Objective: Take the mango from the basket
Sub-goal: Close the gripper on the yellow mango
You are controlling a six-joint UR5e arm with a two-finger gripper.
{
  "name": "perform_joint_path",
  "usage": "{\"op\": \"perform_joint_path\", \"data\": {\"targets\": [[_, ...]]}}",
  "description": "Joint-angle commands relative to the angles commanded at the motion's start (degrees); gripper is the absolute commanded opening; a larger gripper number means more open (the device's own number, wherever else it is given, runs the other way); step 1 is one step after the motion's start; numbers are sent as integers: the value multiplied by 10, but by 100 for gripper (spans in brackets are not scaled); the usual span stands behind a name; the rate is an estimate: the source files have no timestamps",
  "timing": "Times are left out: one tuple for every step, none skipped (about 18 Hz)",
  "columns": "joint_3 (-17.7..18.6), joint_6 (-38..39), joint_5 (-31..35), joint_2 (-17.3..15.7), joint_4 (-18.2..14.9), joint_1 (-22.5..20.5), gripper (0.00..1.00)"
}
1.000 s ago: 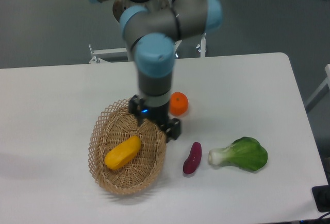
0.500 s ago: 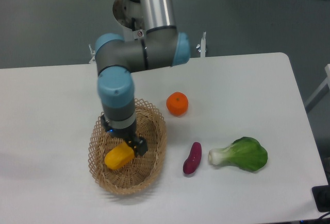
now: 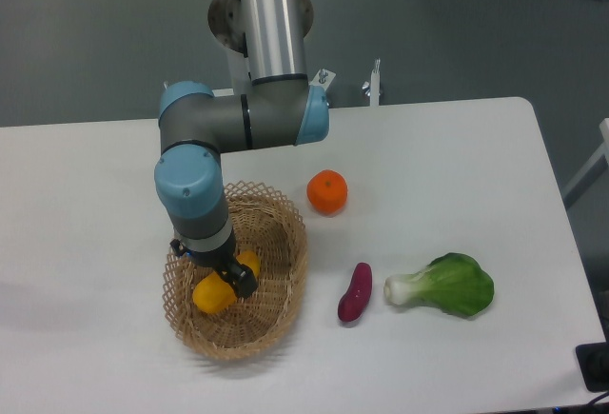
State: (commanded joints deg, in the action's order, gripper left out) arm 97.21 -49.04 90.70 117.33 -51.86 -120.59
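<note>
The yellow-orange mango [image 3: 214,295] lies inside the tan wicker basket [image 3: 276,314] at the front left of the table. My gripper [image 3: 226,277] is lowered into the basket right over the middle of the mango, so only the fruit's two ends show on either side of it. The fingers are open, not closed on the mango.
A round orange [image 3: 327,191] sits just right of the basket's far rim. A purple sweet potato [image 3: 355,292] and a green bok choy [image 3: 444,285] lie to the right. The arm's elbow and upper link hang over the table's back left.
The arm has swung left from the basket's right rim and dropped over the mango. The gripper now covers the fruit's middle. The mango has stayed in place.
</note>
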Motion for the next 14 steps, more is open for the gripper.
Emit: {"op": "perform_joint_path", "data": {"targets": [[0, 2, 2, 4, 5, 1, 100], [0, 7, 9, 7, 10, 2, 100], [0, 13, 15, 11, 11, 8, 100], [0, 16, 20, 12, 14, 11, 100], [0, 17, 25, 14, 14, 12, 100], [-1, 18, 25, 14, 14, 12, 100], [-2, 20, 25, 14, 14, 12, 100], [-2, 23, 26, 14, 15, 12, 96], [-3, 25, 27, 14, 15, 12, 81], [-2, 25, 27, 13, 18, 12, 65], [-3, 25, 27, 13, 19, 12, 57], [-3, 24, 27, 13, 20, 12, 55], [-3, 24, 27, 13, 20, 12, 53], [-3, 23, 27, 13, 20, 12, 48]]}}
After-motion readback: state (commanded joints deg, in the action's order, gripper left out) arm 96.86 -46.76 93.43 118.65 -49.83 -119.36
